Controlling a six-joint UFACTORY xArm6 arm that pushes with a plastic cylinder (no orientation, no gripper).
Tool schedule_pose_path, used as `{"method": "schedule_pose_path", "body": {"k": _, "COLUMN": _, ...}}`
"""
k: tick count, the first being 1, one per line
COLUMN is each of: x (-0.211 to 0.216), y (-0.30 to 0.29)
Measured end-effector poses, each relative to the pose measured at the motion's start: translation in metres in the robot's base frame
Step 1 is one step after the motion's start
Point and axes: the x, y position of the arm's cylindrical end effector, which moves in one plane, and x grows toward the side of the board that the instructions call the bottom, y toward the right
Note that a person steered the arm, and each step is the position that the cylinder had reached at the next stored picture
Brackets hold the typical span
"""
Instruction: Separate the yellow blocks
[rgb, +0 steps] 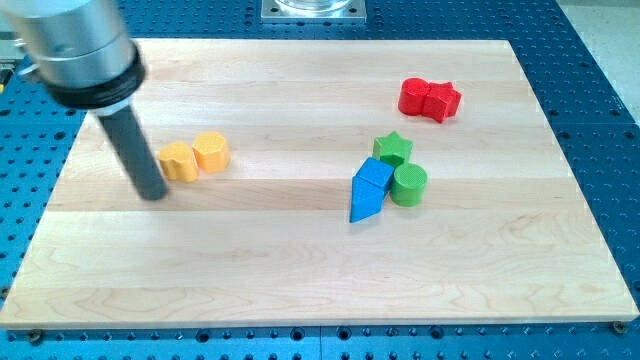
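The yellow blocks, an orange-yellow one (177, 161) and a hexagonal yellow one (211, 151) touching side by side on the wooden board (300, 270), sit just to the view's right of my tip (152, 195), a plain rod resting on the board and holding nothing.
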Motion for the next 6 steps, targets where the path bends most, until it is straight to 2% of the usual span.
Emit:
{"method": "schedule_pose_path", "body": {"k": 1, "x": -0.021, "y": 0.016}}
{"method": "schedule_pose_path", "body": {"k": 3, "x": -0.033, "y": 0.004}}
{"method": "schedule_pose_path", "body": {"k": 4, "x": -0.047, "y": 0.028}}
{"method": "schedule_pose_path", "body": {"k": 5, "x": -0.065, "y": 0.139}}
{"method": "schedule_pose_path", "body": {"k": 6, "x": -0.052, "y": 0.162}}
